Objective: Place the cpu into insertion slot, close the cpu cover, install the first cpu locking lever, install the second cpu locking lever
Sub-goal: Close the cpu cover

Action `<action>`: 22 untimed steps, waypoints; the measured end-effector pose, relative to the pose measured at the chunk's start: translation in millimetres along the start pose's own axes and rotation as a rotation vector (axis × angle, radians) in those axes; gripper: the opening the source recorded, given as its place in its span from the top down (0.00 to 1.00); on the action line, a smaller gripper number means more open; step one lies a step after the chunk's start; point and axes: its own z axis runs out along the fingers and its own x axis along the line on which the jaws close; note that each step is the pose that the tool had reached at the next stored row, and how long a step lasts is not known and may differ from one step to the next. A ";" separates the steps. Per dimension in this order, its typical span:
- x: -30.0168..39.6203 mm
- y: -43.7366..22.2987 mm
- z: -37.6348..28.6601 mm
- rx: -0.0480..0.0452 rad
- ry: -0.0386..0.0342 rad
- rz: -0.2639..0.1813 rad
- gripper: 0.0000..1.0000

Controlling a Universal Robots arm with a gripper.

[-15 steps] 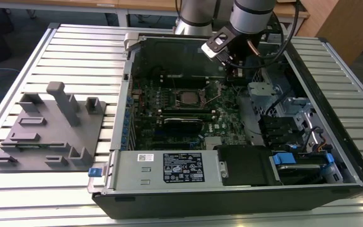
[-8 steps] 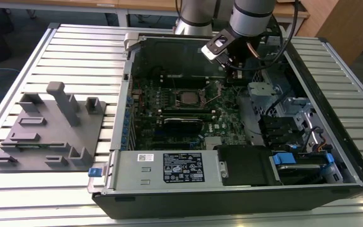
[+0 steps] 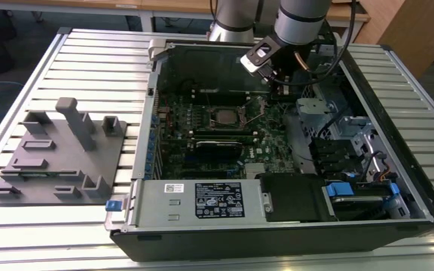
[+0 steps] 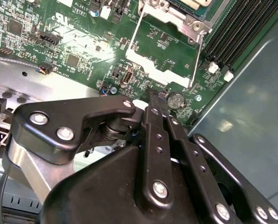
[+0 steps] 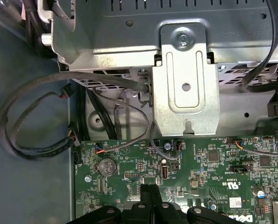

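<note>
The insertion slot (image 3: 223,116) sits mid-board in the open computer case, with a dull grey square, the cpu (image 3: 223,117), in its centre. In the second wrist view the silver cpu cover (image 4: 170,16) frames the socket's edge, and two thin wire levers (image 4: 133,37) (image 4: 196,60) run from it toward my fingers. My gripper (image 3: 276,82) hangs over the board's far side, toward the exterior view's right of the socket and apart from it. Its black fingertips (image 4: 153,98) (image 5: 148,189) are pressed together with nothing between them, near a coin battery (image 5: 106,164).
A silver drive bracket (image 5: 185,88) and looping black cables (image 5: 31,116) lie just past the board's edge. Long black memory slots (image 4: 241,28) flank the socket. A grey fixture block (image 3: 59,152) stands on the slatted table at the exterior view's left. The power supply (image 3: 202,200) fills the case front.
</note>
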 end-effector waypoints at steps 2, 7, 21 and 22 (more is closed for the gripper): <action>0.0 0.1 0.1 0.0017 -0.0004 0.000 0.90; 0.0 0.5 0.4 0.0262 -0.0026 0.001 0.90; -0.1 0.1 3.6 0.0274 -0.0029 0.001 0.90; -0.2 -0.7 3.8 0.0271 -0.0026 0.001 0.90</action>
